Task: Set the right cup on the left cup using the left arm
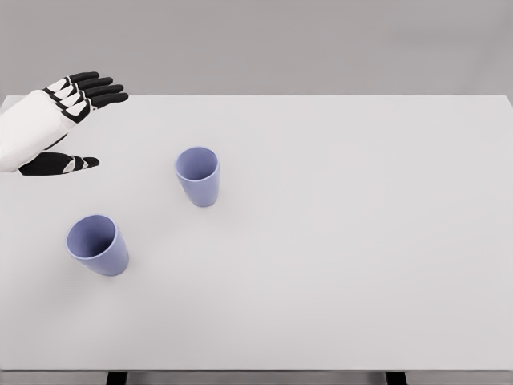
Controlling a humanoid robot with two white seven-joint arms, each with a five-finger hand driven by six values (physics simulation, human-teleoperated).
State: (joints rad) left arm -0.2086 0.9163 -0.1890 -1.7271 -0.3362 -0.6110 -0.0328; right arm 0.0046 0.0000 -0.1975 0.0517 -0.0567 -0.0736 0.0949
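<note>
Hovering at 10 o'clock, left robot hand (68, 120) spread, empty; right cup (197, 176) well apart at 4 o'clock; risk: sideways approach tips it, or knocks left cup (97, 245) on desk (361, 241).

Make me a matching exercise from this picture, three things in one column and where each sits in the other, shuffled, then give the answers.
Column one:
1. left hand
2. right cup
3. left cup

Column two:
A. upright, nearer the table's front edge
B. at the picture's upper left, fingers spread, holding nothing
C. upright, further back, toward the middle

Pairs: 1-B, 2-C, 3-A
</note>
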